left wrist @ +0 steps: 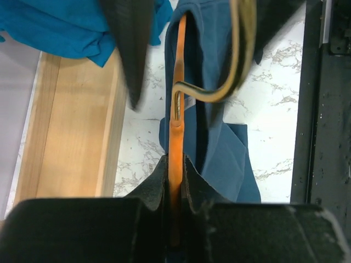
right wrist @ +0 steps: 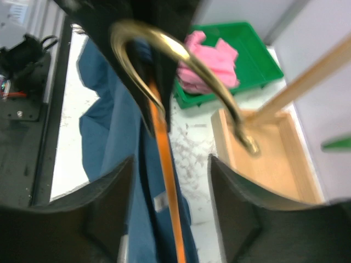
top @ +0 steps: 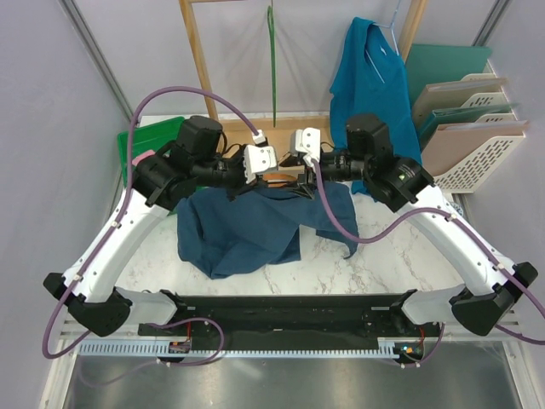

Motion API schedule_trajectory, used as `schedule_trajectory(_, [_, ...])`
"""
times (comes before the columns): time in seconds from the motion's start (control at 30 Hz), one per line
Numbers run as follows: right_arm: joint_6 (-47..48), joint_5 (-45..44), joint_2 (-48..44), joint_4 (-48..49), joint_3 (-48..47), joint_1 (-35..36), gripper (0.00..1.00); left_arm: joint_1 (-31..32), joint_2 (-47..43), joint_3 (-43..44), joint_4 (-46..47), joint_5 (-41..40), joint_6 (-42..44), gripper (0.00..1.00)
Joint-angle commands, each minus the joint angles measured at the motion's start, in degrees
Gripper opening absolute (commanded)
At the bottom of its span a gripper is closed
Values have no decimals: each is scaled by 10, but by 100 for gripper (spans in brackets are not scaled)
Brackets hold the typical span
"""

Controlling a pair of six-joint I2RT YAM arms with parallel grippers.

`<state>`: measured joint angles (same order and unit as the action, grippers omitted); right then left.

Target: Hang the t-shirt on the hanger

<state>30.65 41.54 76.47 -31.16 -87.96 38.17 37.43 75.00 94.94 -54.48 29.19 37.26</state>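
The navy t-shirt (top: 255, 226) hangs above the marble table under both wrists. Above it the orange hanger (top: 279, 178) is held edge-on. My left gripper (left wrist: 174, 161) is shut on the hanger's orange bar (left wrist: 176, 131), just below the brass hook (left wrist: 233, 76). The t-shirt (left wrist: 222, 142) hangs on the side of the bar. My right gripper (right wrist: 170, 164) faces the left one, open, its jaws standing either side of the hanger (right wrist: 167, 181) without touching it. The hook (right wrist: 181, 60) curves over them, and the t-shirt (right wrist: 109, 142) drapes to the left.
At the back stands a wooden rack (top: 197, 60) with a green hanger (top: 272, 60) and a teal shirt (top: 370, 77). Its wooden base (left wrist: 71, 126) lies close beside the hanger. A green tray (right wrist: 247, 55) holds a pink garment (right wrist: 208, 66). File racks (top: 468, 128) stand at right.
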Motion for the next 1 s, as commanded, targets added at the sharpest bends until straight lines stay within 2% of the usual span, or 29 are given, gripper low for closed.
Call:
schedule_trajectory(0.0, [-63,-44,-28,30,37,-51,80,-54,-9,-4,41,12,-59,2])
schedule_trajectory(0.03, [-66,-45,-35,28,47,-66,97,-73,-3,2,42,26,-63,2])
schedule_trajectory(0.07, [-65,-58,-45,28,61,-98,98,-94,0,6,43,38,-75,2])
schedule_trajectory(0.1, [-60,-59,-66,25,87,-116,98,-134,3,9,41,52,-81,2])
schedule_trajectory(0.2, [-20,-87,-104,-4,131,-160,96,-169,7,24,33,80,-83,2])
schedule_trajectory(0.4, [-8,-114,-106,16,187,-188,95,-179,0,43,26,124,-87,2])
schedule_trajectory(0.53, [-2,-122,-74,50,184,-197,95,-182,-6,58,7,133,-84,2])
schedule_trajectory(0.6, [-2,-128,-55,66,177,-197,92,-184,-5,77,-3,146,-85,2])
schedule_trajectory(0.73, [-7,-144,-31,87,155,-204,75,-184,-3,105,-26,163,-89,2])
schedule_trajectory(0.77, [-5,-138,-29,87,145,-204,41,-184,-1,112,-36,163,-89,2])
schedule_trajectory(0.8, [-2,-128,-31,85,141,-207,13,-184,-1,115,-41,166,-85,2])
schedule_trajectory(0.83, [-5,-124,-35,84,133,-212,0,-184,-3,116,-42,165,-83,2])
schedule_trajectory(0.97, [0,-102,-65,59,89,-236,0,-185,-8,89,-70,130,-26,2])
